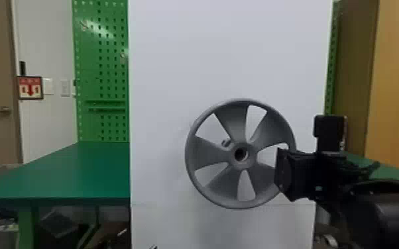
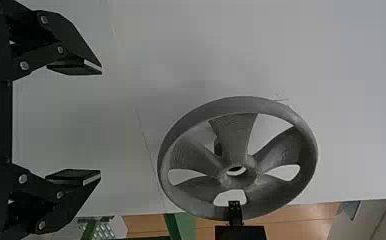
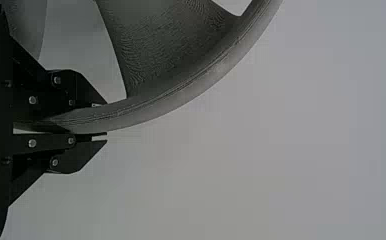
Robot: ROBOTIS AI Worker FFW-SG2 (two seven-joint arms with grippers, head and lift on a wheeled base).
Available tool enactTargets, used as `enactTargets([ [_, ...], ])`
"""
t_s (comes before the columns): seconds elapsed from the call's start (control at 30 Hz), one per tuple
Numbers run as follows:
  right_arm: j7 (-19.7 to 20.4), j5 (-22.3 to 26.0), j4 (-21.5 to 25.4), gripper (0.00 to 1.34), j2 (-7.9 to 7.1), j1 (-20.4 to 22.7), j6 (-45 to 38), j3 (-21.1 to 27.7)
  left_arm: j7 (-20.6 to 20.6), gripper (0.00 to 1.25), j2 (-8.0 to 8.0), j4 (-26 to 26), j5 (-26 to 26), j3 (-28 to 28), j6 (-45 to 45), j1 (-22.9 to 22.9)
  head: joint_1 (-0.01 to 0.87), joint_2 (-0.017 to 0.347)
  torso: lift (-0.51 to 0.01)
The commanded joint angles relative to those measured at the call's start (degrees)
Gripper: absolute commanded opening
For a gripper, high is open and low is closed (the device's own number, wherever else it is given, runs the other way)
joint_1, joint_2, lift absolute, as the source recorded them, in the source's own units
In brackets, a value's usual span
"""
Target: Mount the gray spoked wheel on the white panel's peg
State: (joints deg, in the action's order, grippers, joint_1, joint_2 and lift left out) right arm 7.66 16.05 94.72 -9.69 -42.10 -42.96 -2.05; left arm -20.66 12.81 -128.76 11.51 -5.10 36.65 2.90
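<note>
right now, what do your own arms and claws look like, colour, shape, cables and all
The left claw is black, with two tapering fingers on jointed links, round silver screw heads and pale strips at the tips. The right claw matches. The right arm is black and rounded, with black cables and a boxy black block near the wrist.

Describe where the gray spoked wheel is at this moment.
In the head view, the gray spoked wheel is upright before the white panel, its right-hand rim held by the right gripper.

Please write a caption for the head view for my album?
The robot's right end effector holds a gray wheel before the white panel.
</note>
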Motion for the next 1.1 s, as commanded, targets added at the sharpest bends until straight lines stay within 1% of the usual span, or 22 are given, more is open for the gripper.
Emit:
enactTargets([
  [0.0,0.0,-0.1,-0.9,0.18,0.11,-0.3,0.5,0.1,0.0,0.74,0.02,0.0,0.0,0.0,0.0,0.0,0.123,-0.008,-0.407],
  [0.23,-0.4,-0.2,-2.0,0.18,0.11,-0.4,2.2,0.2,-0.1,0.75,0.02,0.0,0.0,-0.1,0.0,0.0,0.123,-0.008,-0.407],
  [0.37,-1.7,-0.6,-3.1,0.18,0.2,-0.4,3.8,0.3,-0.1,0.75,0.02,0.0,0.1,-0.1,0.0,0.0,0.123,-0.008,-0.407],
  [0.47,-2.3,-0.5,-4.2,0.18,0.55,-0.6,4.6,0.3,-0.1,0.75,0.02,0.0,0.1,-0.1,0.0,0.0,0.123,-0.008,-0.407],
  [0.73,-2.2,-1.4,-5.3,0.18,1.52,-1.2,5.1,0.0,0.0,0.74,0.2,0.0,0.2,0.0,0.0,0.0,0.123,-0.008,-0.407],
  [1.07,-2.2,-2.0,-6.7,0.18,1.52,-2.3,5.6,-0.1,-0.1,0.74,0.29,0.1,0.3,-0.1,0.0,0.1,0.123,-0.008,-0.407],
])
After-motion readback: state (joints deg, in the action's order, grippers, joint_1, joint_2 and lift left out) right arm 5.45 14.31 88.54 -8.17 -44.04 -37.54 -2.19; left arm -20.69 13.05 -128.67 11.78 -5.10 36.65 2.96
